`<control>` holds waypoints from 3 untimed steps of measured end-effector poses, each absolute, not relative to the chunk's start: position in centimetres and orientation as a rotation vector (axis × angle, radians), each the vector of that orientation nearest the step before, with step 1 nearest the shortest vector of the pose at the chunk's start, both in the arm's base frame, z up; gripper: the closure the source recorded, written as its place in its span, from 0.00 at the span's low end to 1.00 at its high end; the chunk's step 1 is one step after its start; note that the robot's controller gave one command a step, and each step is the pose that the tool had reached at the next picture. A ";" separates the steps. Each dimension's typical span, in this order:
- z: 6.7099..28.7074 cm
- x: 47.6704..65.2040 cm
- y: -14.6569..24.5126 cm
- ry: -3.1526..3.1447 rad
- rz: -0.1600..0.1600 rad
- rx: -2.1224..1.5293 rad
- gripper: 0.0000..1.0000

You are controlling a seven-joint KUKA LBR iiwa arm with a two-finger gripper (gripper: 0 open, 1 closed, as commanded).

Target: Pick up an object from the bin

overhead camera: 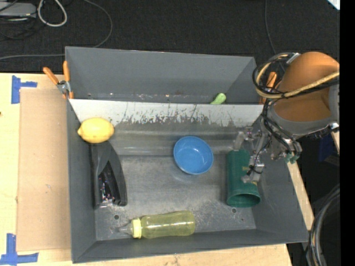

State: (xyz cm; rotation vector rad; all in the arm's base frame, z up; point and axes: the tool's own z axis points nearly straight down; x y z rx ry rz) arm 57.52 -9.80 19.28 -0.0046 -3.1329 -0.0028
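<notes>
My gripper (254, 160) hangs low at the bin's right side, right over the upper right edge of a dark green cup (238, 180). The cup lies on its side along the right wall, with its open mouth toward the front. Whether the gripper touches the cup I cannot tell. A round blue bowl (193, 154) sits upright to the left of the cup, near the middle of the bin floor.
A yellow lemon (96, 131) rests in the back left corner, with a black stapler (108, 178) in front of it. A yellowish bottle (162, 224) lies along the front wall. A small green thing (218, 98) sits against the back wall.
</notes>
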 end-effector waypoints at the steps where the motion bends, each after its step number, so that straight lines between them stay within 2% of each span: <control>1: 19.7 57.7 -9.7 -3.141 -0.001 0.002 0.00; 2: 8.5 60.1 -3.5 -3.131 -0.002 0.251 0.00; 3: 15.7 61.1 -1.5 -3.148 0.004 0.180 0.00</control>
